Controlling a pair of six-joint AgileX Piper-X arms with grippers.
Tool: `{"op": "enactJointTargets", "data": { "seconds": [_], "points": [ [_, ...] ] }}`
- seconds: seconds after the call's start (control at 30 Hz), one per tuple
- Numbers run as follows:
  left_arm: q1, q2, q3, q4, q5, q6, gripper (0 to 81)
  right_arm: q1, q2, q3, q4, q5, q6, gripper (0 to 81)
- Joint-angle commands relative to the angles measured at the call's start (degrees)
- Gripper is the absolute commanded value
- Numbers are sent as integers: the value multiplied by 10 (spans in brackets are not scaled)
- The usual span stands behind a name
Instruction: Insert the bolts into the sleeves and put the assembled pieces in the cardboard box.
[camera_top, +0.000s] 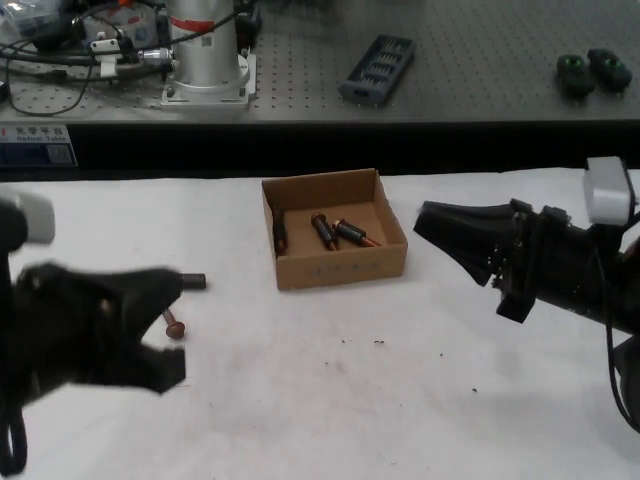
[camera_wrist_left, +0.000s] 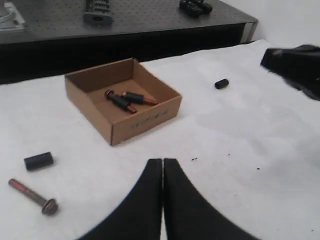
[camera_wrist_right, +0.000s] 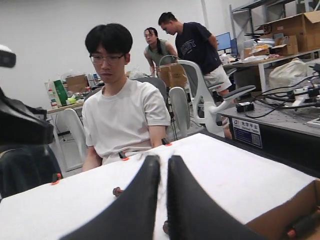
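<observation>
**Bench state: three pieces boxed, two bolts and two sleeves loose**

**Obstructions.** In the high view the left arm covers the shank end of one loose bolt (camera_top: 173, 325) and one end of the loose sleeve (camera_top: 193, 281). In the right wrist view the frame edge cuts the cardboard box (camera_top: 340, 265) down to one corner. A small dark object low between that gripper's fingers cannot be identified.

**Container.** The box stands open-topped on the white cloth (camera_top: 400, 400) at mid-bench. It holds three assembled pieces (camera_top: 323, 231), all lying flat on its floor.

**Orientation.**
- The piece beside the box's left wall has its long axis running near to far.
- The middle piece lies almost parallel to it.
- The third is angled toward the box's near right corner.
- One loose bolt lies flat on the cloth left of the box, flanged head toward the near edge.
- The loose sleeve lies on its side just beyond the bolt, apart from it, long axis across the bench.
- A second sleeve (camera_wrist_left: 221, 84) lies on the cloth between the box and the right gripper.

**Grippers.**
- The left gripper (camera_wrist_left: 163, 166) has its fingers pressed together and holds nothing. It is over the cloth near that loose bolt.
- The right gripper (camera_wrist_right: 163, 160) has its fingers drawn to a thin slit with nothing between them. It is to the right of the box and points toward it.
</observation>
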Motion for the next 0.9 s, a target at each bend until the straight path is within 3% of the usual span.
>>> {"op": "enactJointTargets", "data": {
  "seconds": [0.0, 0.27, 0.37, 0.6, 0.73, 0.87],
  "points": [
    [-1, -8, 45, -39, -49, -8, 6, 11, -28, -15, 49, -10, -14, 66],
    [-1, -8, 148, -168, -111, -12, 6, 45, -124, -55, 335, -3, -118, 66],
    [-1, -8, 174, -201, -117, -12, 6, 68, -170, -74, 452, 47, -150, 66],
    [-1, -8, 187, -225, -171, -12, 6, 154, -215, -170, 820, 247, -294, 66],
    [-1, -8, 187, -231, -171, -12, 6, 198, -215, -223, 919, 345, -343, 66],
    [-1, -8, 188, -229, -171, -12, 6, 204, -215, -278, 1002, 487, -345, 66]
  ]
}}
